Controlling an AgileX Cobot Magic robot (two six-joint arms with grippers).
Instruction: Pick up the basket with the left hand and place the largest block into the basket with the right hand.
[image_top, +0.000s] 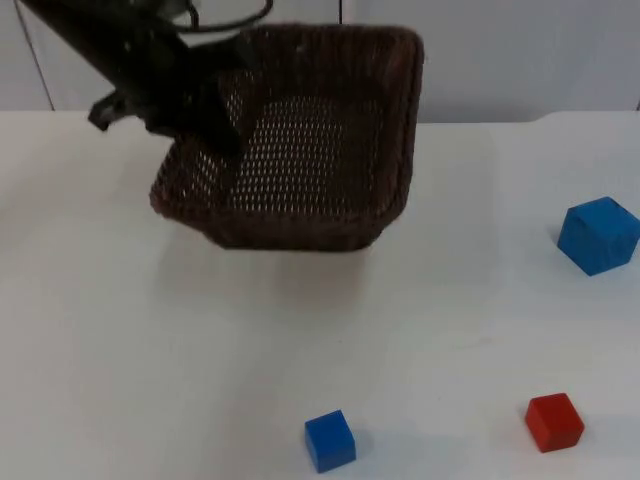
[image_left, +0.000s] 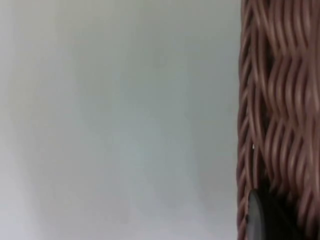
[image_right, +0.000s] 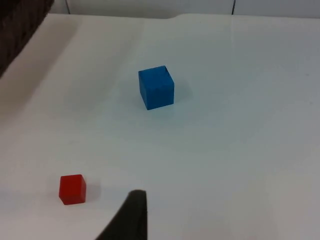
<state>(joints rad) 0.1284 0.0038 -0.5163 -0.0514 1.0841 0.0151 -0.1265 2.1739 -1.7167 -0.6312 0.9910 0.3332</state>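
The brown woven basket (image_top: 300, 232) hangs tilted above the back of the table. My left gripper (image_top: 212, 128) is shut on its left rim. In the left wrist view the weave of the basket (image_left: 280, 100) runs right beside a black fingertip (image_left: 257, 220). The largest block, a blue cube (image_top: 598, 235), rests on the table at the far right. My right gripper (image_right: 134, 220) waits above the table, short of that blue cube (image_right: 156, 87) and apart from it. A dark edge of the basket (image_right: 20, 25) is visible beyond.
A small blue cube (image_top: 330, 440) lies near the table's front edge. A small red cube (image_top: 554, 421) sits to its right, also seen close to the right gripper (image_right: 72, 189). The grey partition wall (image_top: 520, 50) closes the back.
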